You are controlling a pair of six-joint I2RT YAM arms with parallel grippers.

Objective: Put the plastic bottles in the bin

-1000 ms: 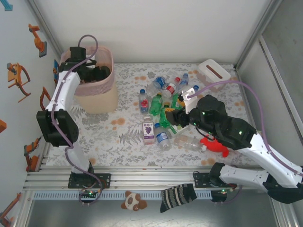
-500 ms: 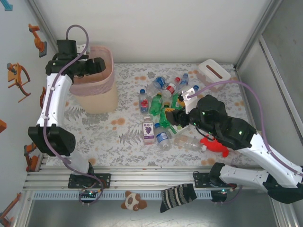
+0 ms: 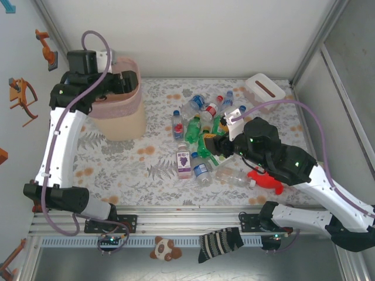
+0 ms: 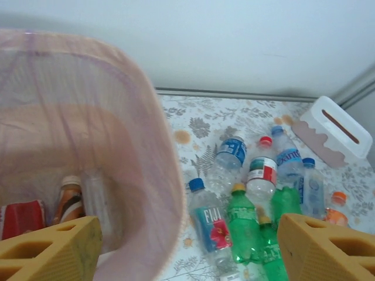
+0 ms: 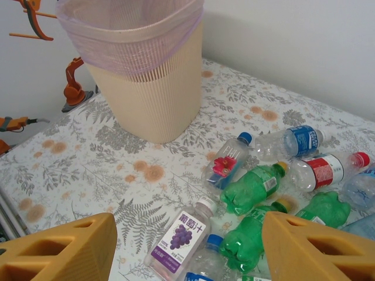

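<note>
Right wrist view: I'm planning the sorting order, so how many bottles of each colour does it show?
Green bottles: 3
Clear bottles: 5 (three cut off by the frame)
Red-labelled bottle: 1
Purple grape bottle: 1
Total: 10

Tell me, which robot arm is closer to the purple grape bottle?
Right. The right arm's fingers hang open high above the green bottles next to the grape bottle. The left arm's fingers are far away, open over the bin.
</note>
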